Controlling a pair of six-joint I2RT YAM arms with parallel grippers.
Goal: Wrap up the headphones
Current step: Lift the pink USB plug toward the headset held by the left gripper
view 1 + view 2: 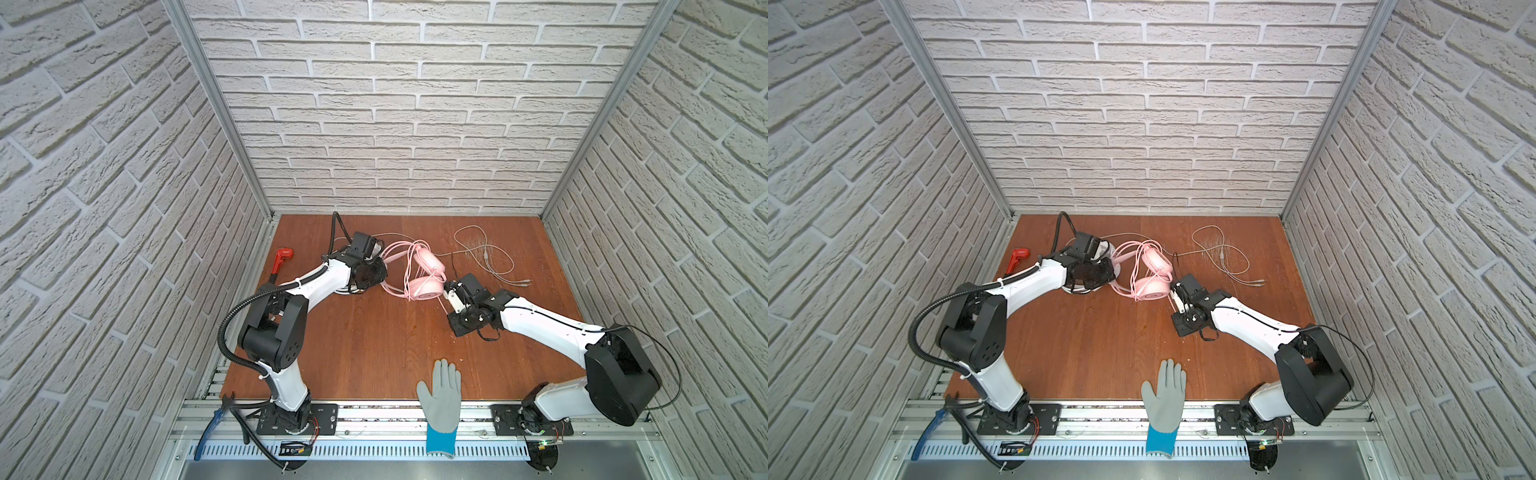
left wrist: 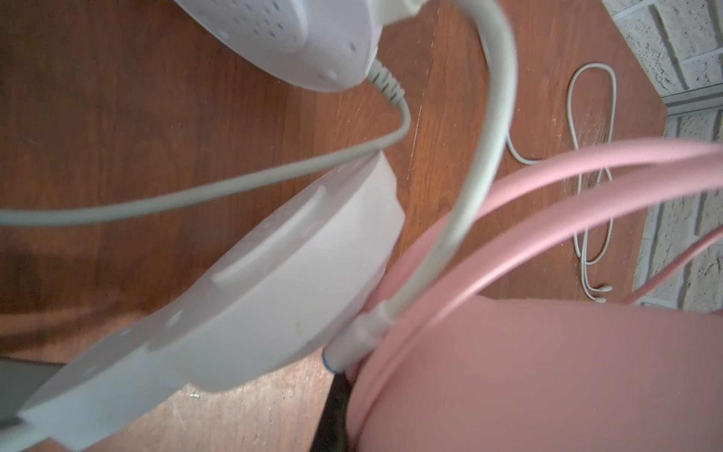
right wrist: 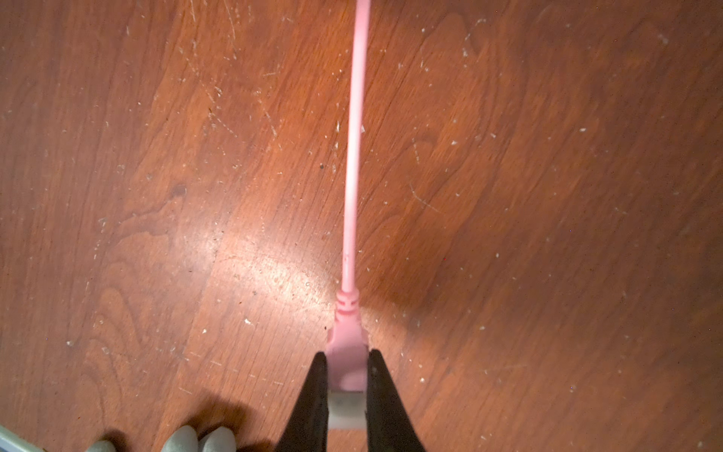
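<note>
**Pink and white headsets on the table, cables partly loose.**
Pink headset [image 1: 424, 288] lies mid-frame in both top views, earcups side by side, with thin loops of pink cable [image 3: 354, 156] about them; the cable's plug end runs straight up the centre of the right wrist view. White headset [image 2: 274, 293] lies just left, mostly hidden, its band crossing the pink bands. White cable [image 1: 486, 257] sprawls in loose loops right of centre.

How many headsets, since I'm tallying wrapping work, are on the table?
2. The pink headset lies back-centre on the table; the white headset sits just left, largely hidden under the left arm.
</note>
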